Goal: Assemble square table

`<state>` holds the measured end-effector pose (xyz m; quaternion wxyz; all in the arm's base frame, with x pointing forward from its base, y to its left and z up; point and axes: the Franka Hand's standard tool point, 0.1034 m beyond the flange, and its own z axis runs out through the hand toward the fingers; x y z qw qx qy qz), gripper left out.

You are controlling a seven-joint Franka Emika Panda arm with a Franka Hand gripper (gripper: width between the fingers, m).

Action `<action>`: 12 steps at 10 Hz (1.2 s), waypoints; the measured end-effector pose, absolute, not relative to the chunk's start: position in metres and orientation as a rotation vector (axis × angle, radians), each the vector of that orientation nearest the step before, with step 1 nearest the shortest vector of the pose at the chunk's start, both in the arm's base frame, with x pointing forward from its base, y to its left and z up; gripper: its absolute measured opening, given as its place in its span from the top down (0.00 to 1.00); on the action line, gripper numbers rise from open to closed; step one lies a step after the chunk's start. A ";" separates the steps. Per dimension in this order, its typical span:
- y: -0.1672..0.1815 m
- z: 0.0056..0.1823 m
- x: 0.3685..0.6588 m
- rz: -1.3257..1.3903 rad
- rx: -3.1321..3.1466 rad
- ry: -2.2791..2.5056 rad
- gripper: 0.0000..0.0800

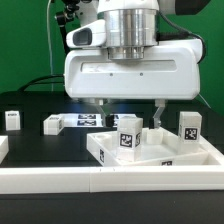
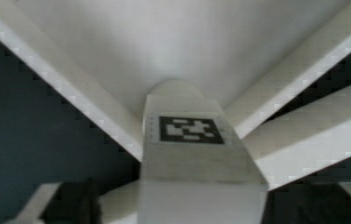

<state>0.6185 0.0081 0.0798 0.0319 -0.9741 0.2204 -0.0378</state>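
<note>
Green backdrop behind, black bench (image 1: 30, 140) below, w/ a long white rail (image 1: 60, 180) along the bench edge nearest the camera.

Exterior view: gripper (image 1: 128, 108) hangs over the bench middle, fingers (image 1: 97, 105) spread wide, upright leg between the tips. Square tabletop (image 1: 175, 155) lies flat, rim up, toward the exterior view's right, just behind the rail. Upright leg (image 1: 127, 133), tag facing the camera, stands at the tabletop's corner on the exterior view's left, directly in the gap between the fingers; can't tell if it sits inside the rim or just beside it. Second leg (image 1: 190, 126) stands at the tabletop's far side, toward the bench's edge on the exterior view's right. Third leg (image 1: 12, 120) stands alone near the bench edge on the exterior view's left, well apart from the rest. Low tagged piece (image 1: 52, 124), prob. another leg, lies between that one and the gripper. Marker board (image 1: 84, 121) lies flat just beside it, toward the bench's far edge.

Wrist view: upright leg fills the centre, tag square-on. Tabletop's rim runs diagonally on either side, meeting at a corner behind the leg; black bench outside it. Fingertips too dark and blurred to judge.
</note>
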 end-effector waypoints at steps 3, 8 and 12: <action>0.008 0.080 0.619 -0.117 -3.000 0.681 0.64; 0.007 0.080 0.617 -0.110 -2.844 1.122 0.64; 0.007 0.079 0.617 -0.124 -2.583 1.611 0.64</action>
